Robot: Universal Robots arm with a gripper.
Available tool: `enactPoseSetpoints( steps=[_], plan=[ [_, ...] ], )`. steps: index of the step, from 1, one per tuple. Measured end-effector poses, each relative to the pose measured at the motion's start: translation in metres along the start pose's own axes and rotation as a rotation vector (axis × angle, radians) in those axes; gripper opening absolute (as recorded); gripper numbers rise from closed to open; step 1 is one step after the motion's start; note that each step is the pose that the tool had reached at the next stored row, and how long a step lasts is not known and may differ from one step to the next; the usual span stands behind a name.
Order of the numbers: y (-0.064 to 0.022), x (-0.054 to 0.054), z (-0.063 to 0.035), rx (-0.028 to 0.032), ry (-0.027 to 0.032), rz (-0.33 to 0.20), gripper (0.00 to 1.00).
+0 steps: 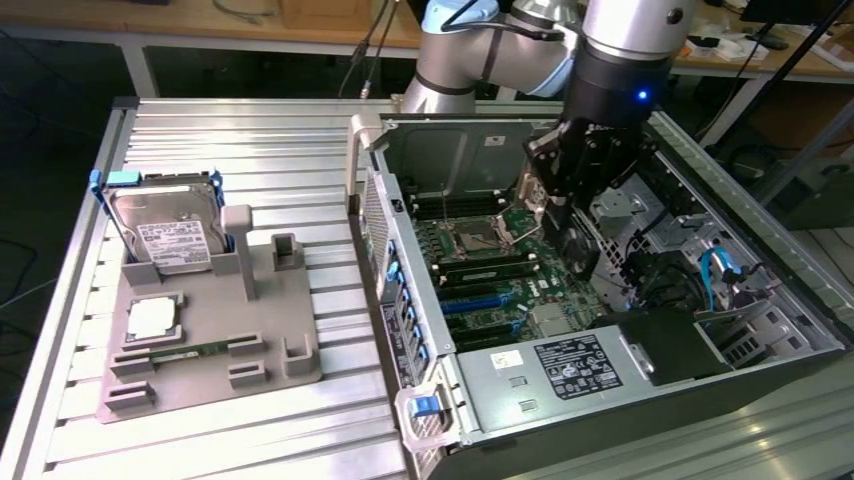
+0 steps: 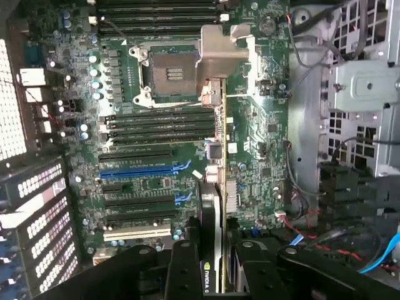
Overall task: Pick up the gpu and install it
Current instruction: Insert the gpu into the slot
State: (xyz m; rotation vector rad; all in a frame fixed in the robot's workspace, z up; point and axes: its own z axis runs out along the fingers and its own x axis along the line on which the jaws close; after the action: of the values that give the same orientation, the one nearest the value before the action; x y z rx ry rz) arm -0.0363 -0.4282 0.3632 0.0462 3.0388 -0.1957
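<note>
We see the black fingers (image 2: 181,275) clamped on the thin dark gpu card (image 2: 211,250), which stands edge-on between them over the green motherboard (image 2: 262,125), inside the open grey computer case (image 1: 441,150) on the ribbed metal bench (image 1: 240,130).

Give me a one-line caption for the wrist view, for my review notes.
Pincer gripping the gpu edge-on over the motherboard inside the open computer case.

Green motherboard (image 2: 262,125), blue slot (image 2: 144,170), black gpu (image 2: 210,225)
</note>
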Motion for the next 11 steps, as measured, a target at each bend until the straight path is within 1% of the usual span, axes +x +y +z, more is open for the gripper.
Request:
enactPoseSetpoints(
  steps=[6,11],
  plan=[
    [0.0002,-0.0019,0.0011,-0.008,-0.0104,-0.081,0.27],
    [0.0003,-0.0031,0.0014,-0.0163,-0.0189,-0.148,0.27]
  ],
)
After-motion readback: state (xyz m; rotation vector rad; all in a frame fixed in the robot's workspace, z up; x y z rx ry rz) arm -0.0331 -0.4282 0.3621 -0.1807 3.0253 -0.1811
